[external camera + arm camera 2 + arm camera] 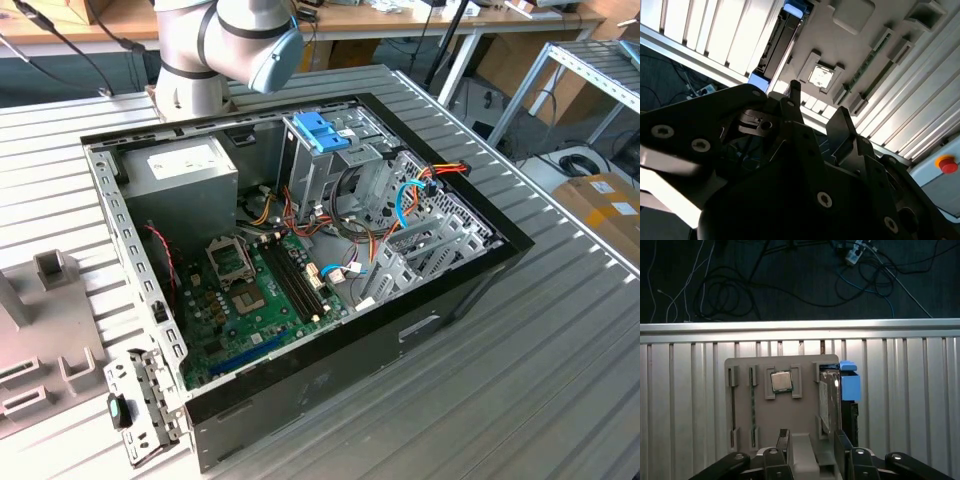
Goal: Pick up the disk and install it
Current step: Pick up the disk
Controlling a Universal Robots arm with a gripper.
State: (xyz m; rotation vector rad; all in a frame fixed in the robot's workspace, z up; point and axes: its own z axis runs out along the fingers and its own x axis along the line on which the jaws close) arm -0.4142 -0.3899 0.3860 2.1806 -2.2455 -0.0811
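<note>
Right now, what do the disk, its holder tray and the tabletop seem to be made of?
Disk: dull grey metal casing, apparently; its blue rails look like matte moulded plastic. Holder tray: uniform beige-grey with soft-edged slots, probably plastic. Tabletop: ribbed silvery slats catching glare, likely aluminium.

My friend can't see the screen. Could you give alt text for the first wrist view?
Open fingers hover above a grey parts tray on a ribbed metal table. The tray holds the disk on edge, a processor chip and a memory stick.
</note>
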